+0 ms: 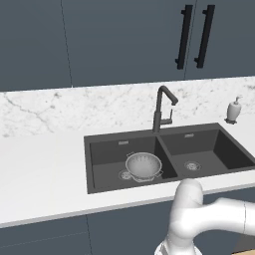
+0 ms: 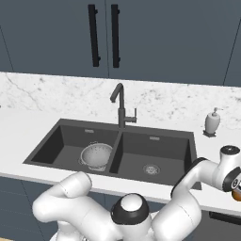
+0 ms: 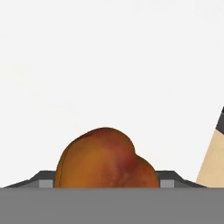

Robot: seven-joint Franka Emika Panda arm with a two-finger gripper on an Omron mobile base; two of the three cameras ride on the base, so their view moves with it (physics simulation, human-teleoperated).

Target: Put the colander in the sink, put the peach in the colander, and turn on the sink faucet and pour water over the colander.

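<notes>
Sitting between the tool [image 3: 106, 186] tips, peach [image 3: 106, 159] on white counter, grip unclear

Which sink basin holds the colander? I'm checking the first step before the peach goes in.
The left basin of the sink holds the colander, sitting beside the divider. The right basin shows just its round drain.
</notes>
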